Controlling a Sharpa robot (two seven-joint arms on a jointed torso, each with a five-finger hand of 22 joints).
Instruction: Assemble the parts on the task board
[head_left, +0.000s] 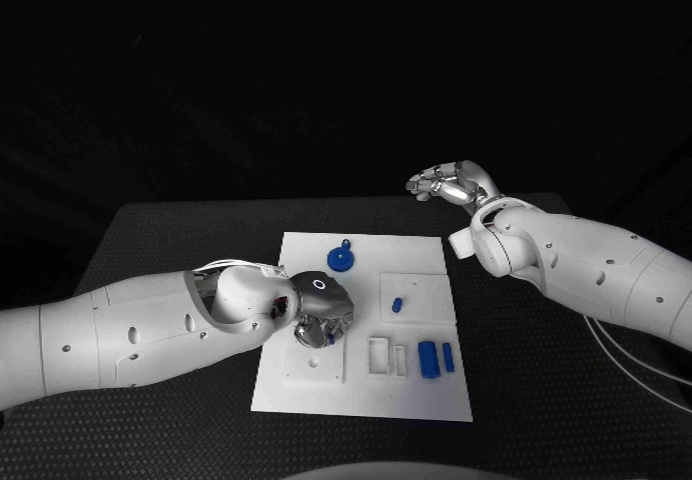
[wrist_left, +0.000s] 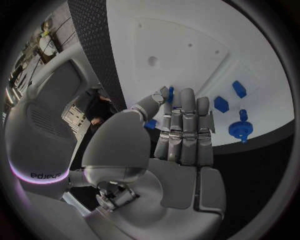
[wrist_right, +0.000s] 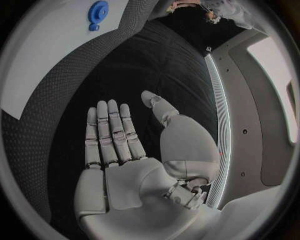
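Note:
The white task board lies in the middle of the table. My left hand hovers over its near left part, and the thumb and fingers pinch a small blue part. A blue gear-like part stands at the board's far end. One small blue piece lies mid-board, and two blue pieces lie near the right edge. My right hand is raised beyond the board's far right corner. In the right wrist view this hand is flat, its fingers straight, holding nothing.
Recessed white slots sit on the board just right of my left hand. Black table surrounds the board on all sides. My right forearm crosses above the table's right side.

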